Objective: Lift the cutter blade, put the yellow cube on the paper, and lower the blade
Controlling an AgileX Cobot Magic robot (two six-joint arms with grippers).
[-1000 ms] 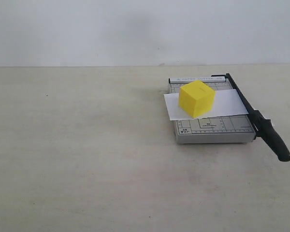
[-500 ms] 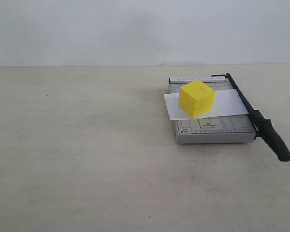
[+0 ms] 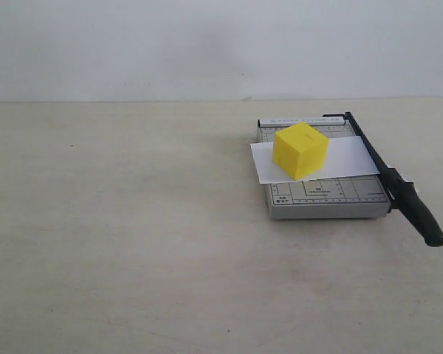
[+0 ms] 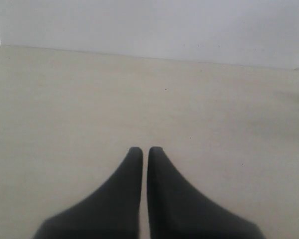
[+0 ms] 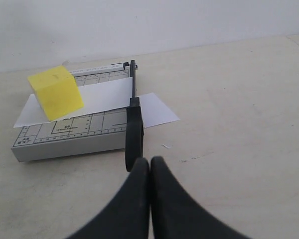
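Yellow cube [image 3: 300, 150]: resting on the paper [image 3: 347, 157].
Cutter blade [image 3: 392, 179]: lowered flat.
Left pincer [image 4: 141, 150]: closed, empty.
Right pincer [image 5: 149, 160]: closed, empty, clear of blade handle.

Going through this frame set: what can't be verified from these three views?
- Right wrist view: the right claw overlaps the cutter blade handle; the exact gap cannot be told.
- Both cutter views: the blade covers the cut line, so whether the paper is severed is hidden.
- Paper under the yellow cube: covered.
- Cutter base print: too small to read.
- Left wrist view: left claw and table only; the cutter base is out of frame.
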